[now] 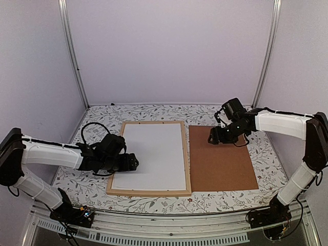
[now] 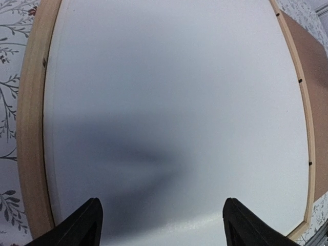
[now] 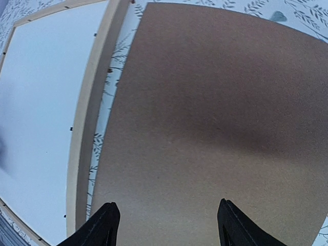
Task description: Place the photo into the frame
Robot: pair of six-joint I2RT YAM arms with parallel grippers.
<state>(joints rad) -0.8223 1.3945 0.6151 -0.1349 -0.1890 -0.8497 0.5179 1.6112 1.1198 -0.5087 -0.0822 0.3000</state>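
White sheet fills frame; perhaps photo face-down, image side hidden.

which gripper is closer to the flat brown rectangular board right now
Right. The right gripper hangs open over the far left corner of the brown board. The left gripper sits over the left side of the light wooden frame, the frame's width away from the board.

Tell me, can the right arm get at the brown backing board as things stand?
Probably yes: the right gripper hangs open right above the backing board, whose top is bare, with nothing between them. Lying flat, it may resist pinching.
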